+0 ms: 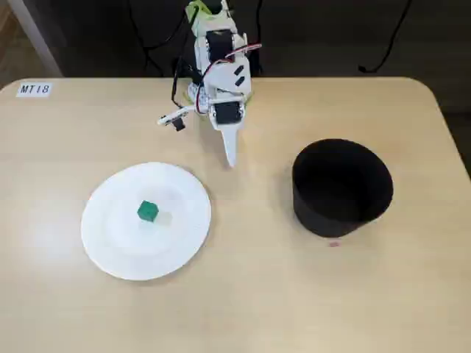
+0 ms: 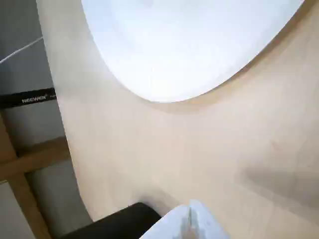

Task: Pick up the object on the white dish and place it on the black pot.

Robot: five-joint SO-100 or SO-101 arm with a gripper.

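A small green cube (image 1: 148, 212) lies near the middle of the white dish (image 1: 110, 235) on the left of the table in the fixed view. The black pot (image 1: 341, 187) stands upright on the right, and nothing shows inside it. My white gripper (image 1: 230, 157) hangs at the back centre between dish and pot, pointing down, its fingers together and holding nothing. In the wrist view the dish's rim (image 2: 189, 59) fills the top, the cube is out of view, and the gripper tip (image 2: 192, 219) and the pot's edge (image 2: 119, 221) show at the bottom.
A light wooden table (image 1: 250, 294) with rounded corners. A label reading MT18 (image 1: 34, 89) is stuck at the back left. Cables hang behind the arm's base (image 1: 210, 44). A table edge (image 2: 60, 149) with a stand beyond it shows in the wrist view.
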